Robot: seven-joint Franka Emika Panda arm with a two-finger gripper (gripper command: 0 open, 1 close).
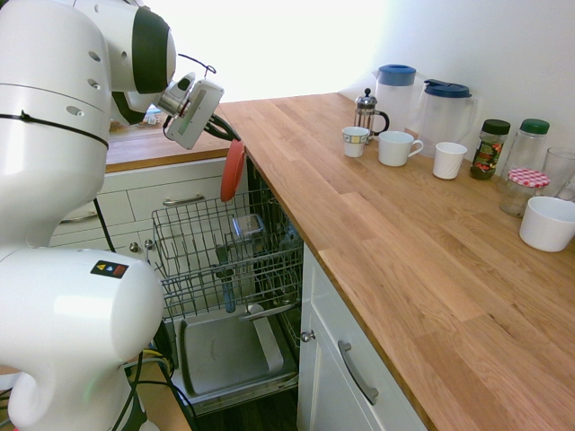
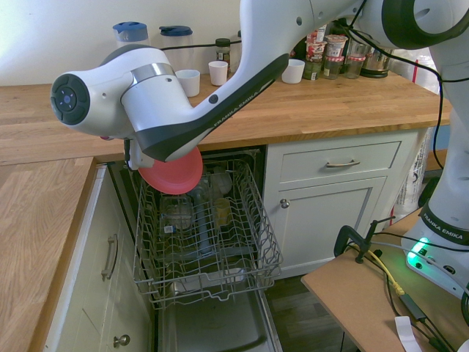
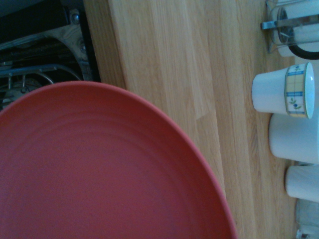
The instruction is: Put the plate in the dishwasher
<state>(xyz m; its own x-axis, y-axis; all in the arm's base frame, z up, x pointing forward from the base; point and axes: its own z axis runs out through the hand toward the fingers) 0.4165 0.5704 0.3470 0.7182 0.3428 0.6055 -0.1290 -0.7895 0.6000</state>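
Observation:
The coral-red plate [image 1: 233,171] hangs almost on edge in my gripper [image 1: 230,144], which is shut on its upper rim. It is held over the back of the dishwasher's pulled-out grey wire rack [image 1: 208,235], just below the level of the wooden counter's edge. The dishwasher's grey door [image 1: 225,352] lies folded down beneath the rack. From the other side the plate [image 2: 173,176] shows its round face above the rack [image 2: 209,246], and the forearm hides the fingers. Much of the wrist view is taken up by the plate [image 3: 99,169].
Some glassware [image 1: 245,226] stands in the rack. On the counter [image 1: 422,260] are mugs [image 1: 395,148], a French press [image 1: 367,111], two pitchers [image 1: 445,109], jars [image 1: 490,148] and a white bowl [image 1: 547,223]. White drawers [image 1: 171,202] flank the dishwasher.

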